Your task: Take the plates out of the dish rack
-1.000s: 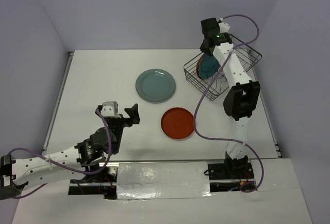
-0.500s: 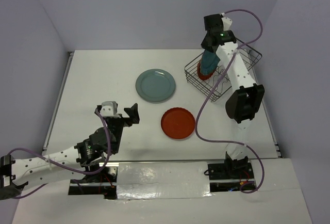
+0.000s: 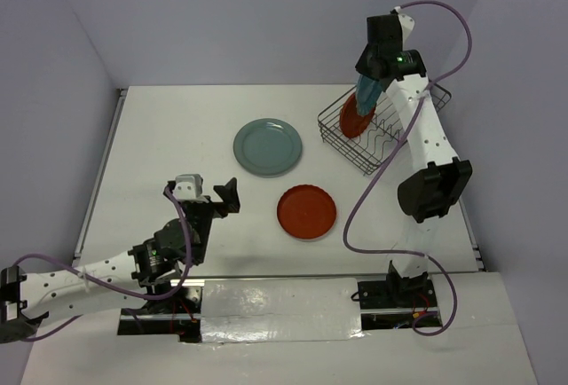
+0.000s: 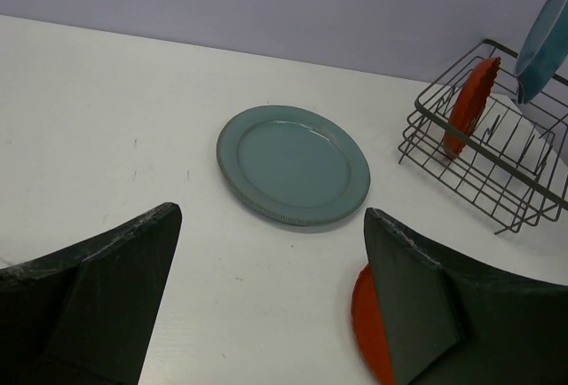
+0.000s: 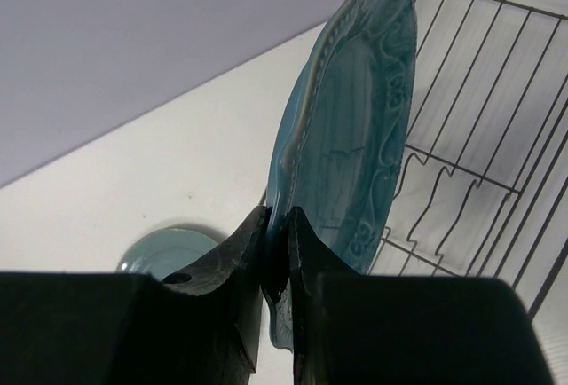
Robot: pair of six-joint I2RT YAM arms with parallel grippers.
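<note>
My right gripper [image 3: 371, 82] [image 5: 278, 225] is shut on the rim of the dark teal scalloped plate [image 3: 366, 94] [image 5: 355, 119], which hangs on edge above the dish rack [image 3: 342, 144] [image 4: 497, 185]. A red-orange plate [image 3: 352, 119] [image 4: 466, 110] stands upright inside the rack. The pale grey-green plate [image 3: 268, 147] [image 4: 293, 163] lies flat on the table's middle. Another red-orange plate [image 3: 306, 212] [image 4: 366, 332] lies flat nearer the arms. My left gripper [image 3: 202, 192] [image 4: 271, 216] is open and holds nothing, hovering left of that red plate.
The rack sits at the table's back right corner, close to the purple back wall [image 3: 266, 21]. A purple cable [image 3: 355, 208] loops down beside the right arm.
My right gripper has risen and shifted right with the teal plate, lifting it out of the rack and uncovering the red plate there. The left arm has stayed still.
</note>
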